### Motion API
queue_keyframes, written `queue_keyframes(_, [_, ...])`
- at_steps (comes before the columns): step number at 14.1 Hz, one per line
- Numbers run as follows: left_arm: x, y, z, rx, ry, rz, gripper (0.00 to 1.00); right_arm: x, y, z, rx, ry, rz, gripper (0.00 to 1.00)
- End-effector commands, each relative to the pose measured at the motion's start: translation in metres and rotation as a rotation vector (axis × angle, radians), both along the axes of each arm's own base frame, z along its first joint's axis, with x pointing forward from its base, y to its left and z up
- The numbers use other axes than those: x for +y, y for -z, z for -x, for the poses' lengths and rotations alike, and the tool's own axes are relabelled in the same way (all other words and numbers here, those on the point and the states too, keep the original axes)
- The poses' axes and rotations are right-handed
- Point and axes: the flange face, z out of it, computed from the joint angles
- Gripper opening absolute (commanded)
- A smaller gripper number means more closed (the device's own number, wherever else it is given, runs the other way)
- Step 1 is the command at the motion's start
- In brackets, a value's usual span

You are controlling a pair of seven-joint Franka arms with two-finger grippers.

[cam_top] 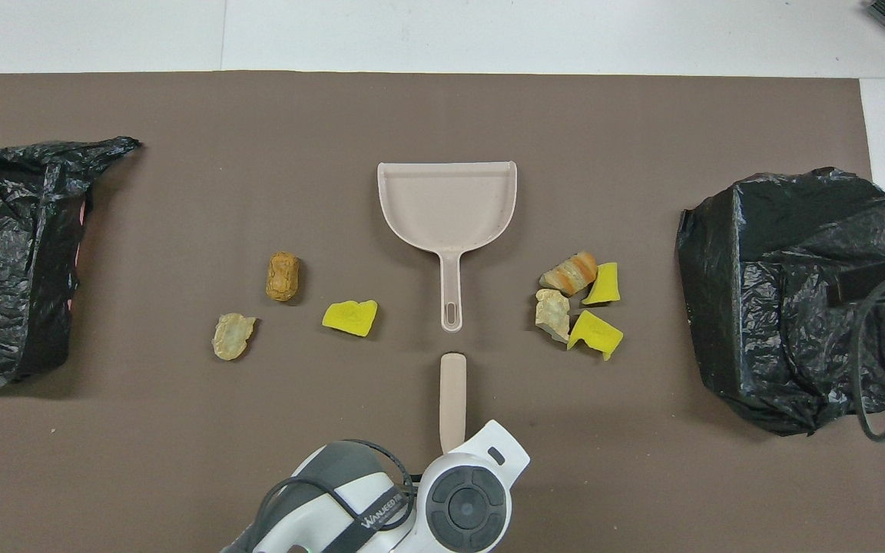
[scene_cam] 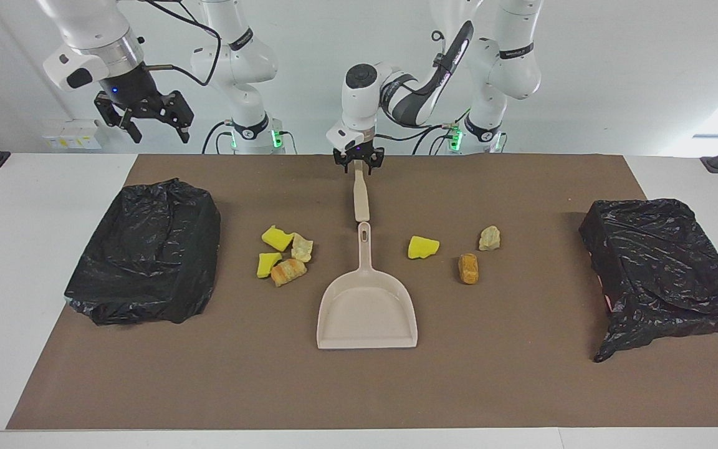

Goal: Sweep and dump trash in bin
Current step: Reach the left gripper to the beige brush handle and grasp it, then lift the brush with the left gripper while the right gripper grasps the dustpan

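The trash (scene_cam: 284, 255) lies untouched on the brown mat (scene_cam: 521, 386) in the middle band of the desk (scene_cam: 35, 187), in two groups either side of the dustpan (scene_cam: 366, 312). We count four pieces bunched toward the right arm's end: two yellow sponge chunks, a pale lump and a striped bread-like lump (scene_cam: 288, 272), touching or nearly so. Three pieces lie apart toward the left arm's end: a yellow chunk (scene_cam: 423, 247), an orange-brown lump (scene_cam: 469, 268) and a pale lump (scene_cam: 490, 237)

The dustpan is flat on the mat, mouth toward the desk edge away from the robots, handle pointing at the brush handle (scene_cam: 361, 196), which lies in line with it and close to the robots' edge. One black-bagged bin (scene_cam: 147, 249) sits at the right arm's end, a second (scene_cam: 664, 274) at the left arm's end

The left hand (scene_cam: 358, 163) is down at the robots' end of the brush handle with its fingers closed on it. The right hand (scene_cam: 144, 115) hangs high over the bin at its own end of the mat, fingers apart, holding nothing; that arm waits

We judge the step in hand to be taking up the brush; no sweeping has begun. The next move calls for lifting the brush clear without nudging the dustpan handle, and for the right hand to secure the dustpan before any piece is pushed toward its mouth
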Motion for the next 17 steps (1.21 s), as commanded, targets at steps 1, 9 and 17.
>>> queue_keyframes(1, [0.017,-0.019,-0.019,0.019,-0.043,-0.003,0.0,-0.001,-0.002,0.002,0.01,-0.022,-0.008,1.0])
queue_keyframes(9, [0.113,-0.053,-0.139,-0.055,-0.2,-0.116,0.0,0.078,0.03,-0.004,-0.008,-0.061,-0.003,1.0])
queue_keyframes(17, [0.267,-0.101,-0.239,-0.076,-0.304,-0.099,0.0,0.308,0.163,-0.028,0.001,0.107,-0.03,1.0])
